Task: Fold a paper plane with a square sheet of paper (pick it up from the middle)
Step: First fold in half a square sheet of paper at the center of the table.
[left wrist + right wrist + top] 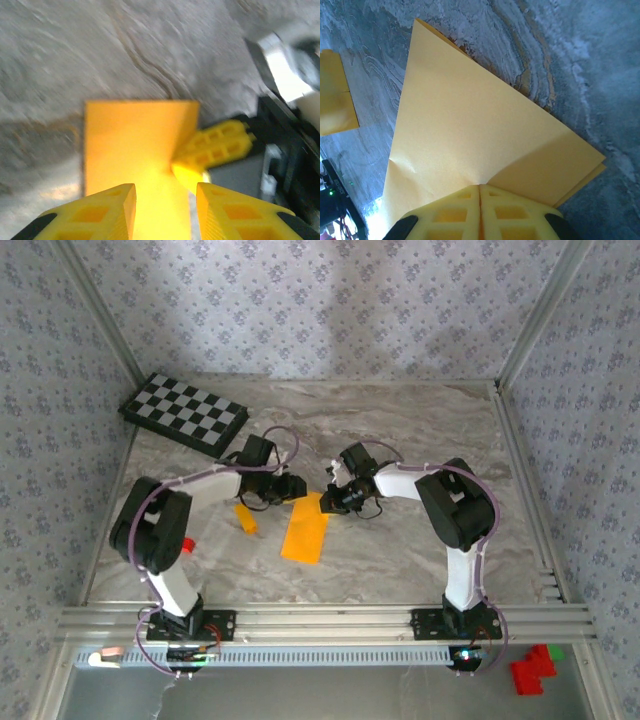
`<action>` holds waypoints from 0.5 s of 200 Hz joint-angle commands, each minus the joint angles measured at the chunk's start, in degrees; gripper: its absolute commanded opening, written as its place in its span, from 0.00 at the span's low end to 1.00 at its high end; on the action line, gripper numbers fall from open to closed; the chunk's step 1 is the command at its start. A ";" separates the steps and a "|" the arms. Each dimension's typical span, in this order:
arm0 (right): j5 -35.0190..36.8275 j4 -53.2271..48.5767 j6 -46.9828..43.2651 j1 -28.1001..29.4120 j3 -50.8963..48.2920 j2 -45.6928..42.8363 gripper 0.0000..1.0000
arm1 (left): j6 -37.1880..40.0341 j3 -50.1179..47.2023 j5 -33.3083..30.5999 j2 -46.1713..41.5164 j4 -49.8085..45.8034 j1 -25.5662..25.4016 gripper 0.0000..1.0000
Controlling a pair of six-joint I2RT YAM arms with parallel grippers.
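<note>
The square sheet of paper [305, 532] is orange-yellow and creased narrower. It lies on the marble table, its far end held down. My right gripper [328, 498] is shut on that far end, and in the right wrist view its fingers [480, 187] press down on the sheet [465, 115]. My left gripper [296, 490] hovers just left of it. In the left wrist view its jaws [165, 192] stand apart over the paper [130, 140], with the right gripper's fingers [220, 145] close ahead. The paper plane is out of view.
A small thick orange block [245, 517] lies left of the sheet, also seen at the left edge [335, 95] of the right wrist view. A checkered board [185, 413] sits at the back left. Metal rails border the table [400, 550].
</note>
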 commanded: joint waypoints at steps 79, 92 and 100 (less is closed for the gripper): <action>13.52 -8.44 -1.26 -0.88 -4.69 5.84 0.09 | -1.11 -7.34 3.35 -2.37 -0.85 -2.33 0.24; 13.49 -8.36 -1.22 -0.89 -4.71 5.70 0.09 | -1.14 -7.74 3.36 -2.19 -0.80 -2.29 0.21; 13.52 -8.37 -1.21 -0.89 -4.75 5.62 0.09 | -1.05 -7.87 3.30 -2.20 -1.00 -2.21 0.20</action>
